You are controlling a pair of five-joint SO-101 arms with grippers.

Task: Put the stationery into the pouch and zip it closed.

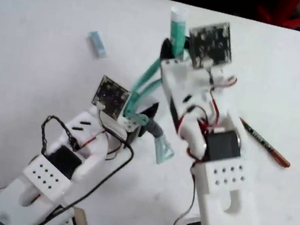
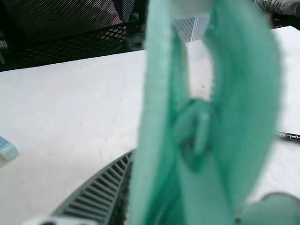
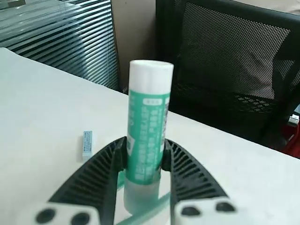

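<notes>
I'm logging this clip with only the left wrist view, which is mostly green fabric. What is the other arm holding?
Observer: The right gripper is shut on a glue stick, held upright with its white cap on top.
Operator: Is it inside the pouch yet?
Observer: No. In the high view the stick stands above the far end of the pouch, with most of its length clear of the fabric.
Operator: Anything else waiting on the table?
Observer: A pen with a brown end lies flat on the table, on the right arm's outer side.
</notes>
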